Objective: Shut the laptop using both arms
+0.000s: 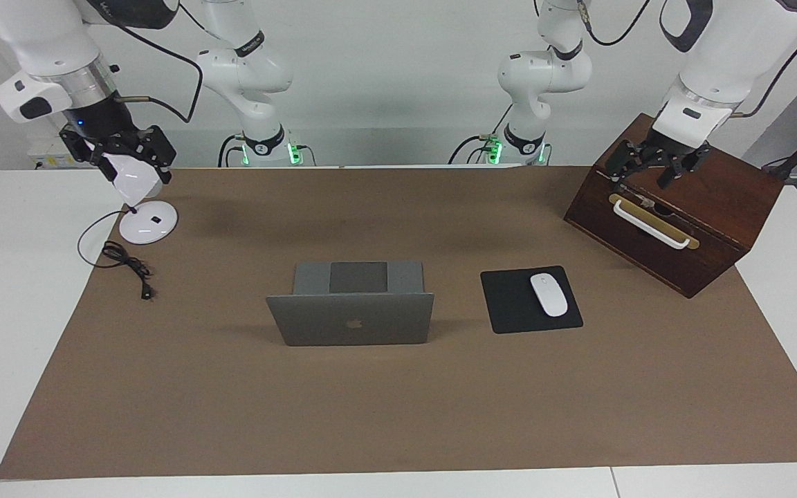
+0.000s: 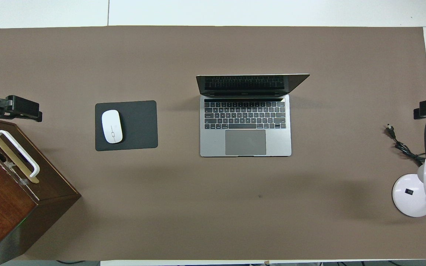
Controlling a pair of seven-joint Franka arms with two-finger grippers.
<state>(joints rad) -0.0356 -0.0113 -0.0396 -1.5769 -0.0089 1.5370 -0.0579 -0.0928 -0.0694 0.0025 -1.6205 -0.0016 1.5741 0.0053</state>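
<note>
Standing open mid-table, the laptop [image 1: 351, 304] is flanked equally by left gripper [image 1: 656, 166] and right gripper [image 1: 120, 153], both spread wide and empty

A plain white wall [image 1: 385, 90] stands at the robots' end of the room. The white table [image 1: 18, 290] carries a wide brown mat [image 1: 398, 408] — evenly lit, with soft shadows on it.

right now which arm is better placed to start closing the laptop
Neither clearly. The laptop stands open mid-table; the left gripper hangs open over the wooden box, the right gripper open over the desk lamp, both well off it.
</note>
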